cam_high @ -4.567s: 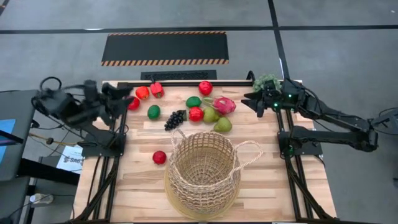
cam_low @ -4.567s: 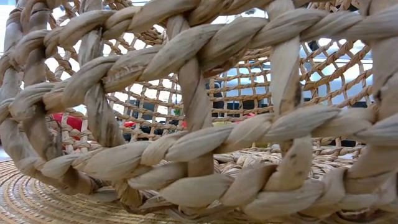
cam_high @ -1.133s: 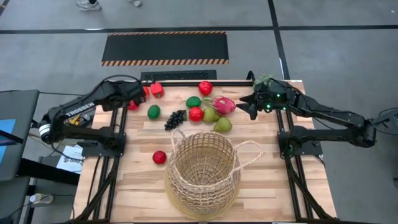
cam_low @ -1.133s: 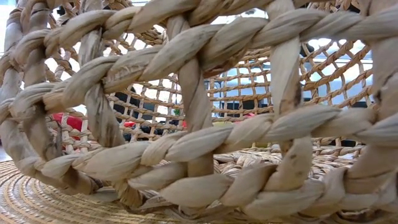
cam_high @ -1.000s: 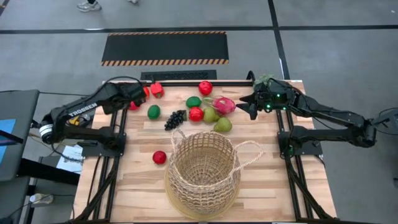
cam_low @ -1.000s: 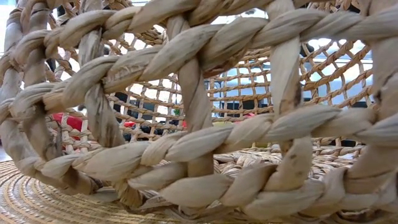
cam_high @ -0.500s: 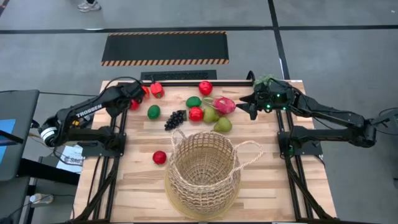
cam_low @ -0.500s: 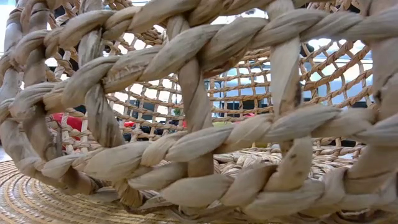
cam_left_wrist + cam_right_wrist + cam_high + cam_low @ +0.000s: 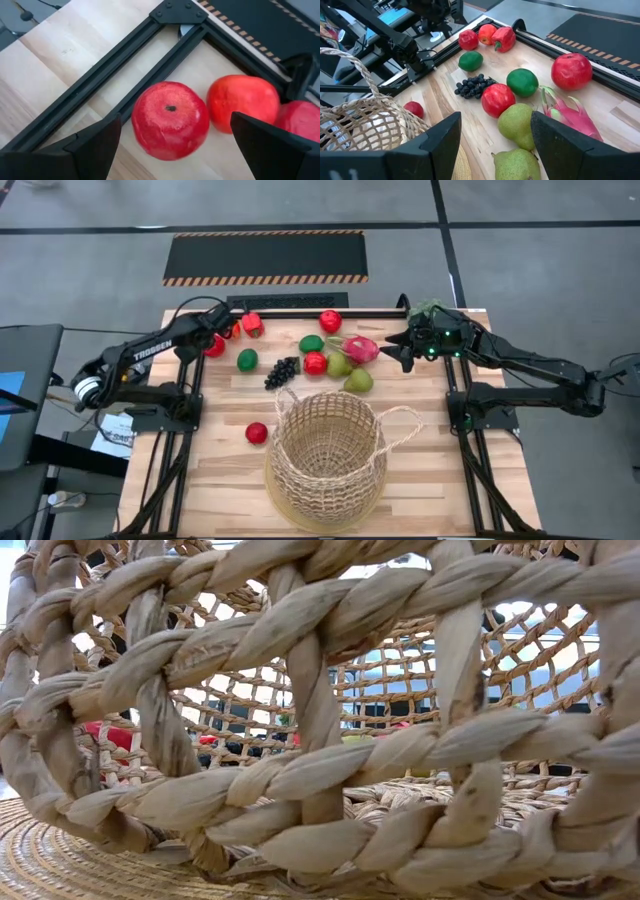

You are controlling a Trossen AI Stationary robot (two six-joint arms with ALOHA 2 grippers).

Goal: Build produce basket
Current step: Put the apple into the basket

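While the basket sits empty at the near middle of the table, with all the produce lying outside it, the left arm has swung out from its folded pose at the table's left edge and reached to the far left corner, so the first pick looks about to begin and no fruit has been loaded yet. The left gripper now hovers with its fingers spread wide on either side of a red apple, not touching it and holding nothing; a second red fruit lies just beside the apple. The right gripper waits near the dragon fruit and pears at the far right, fingers parted and empty, and has barely shifted over the last second.
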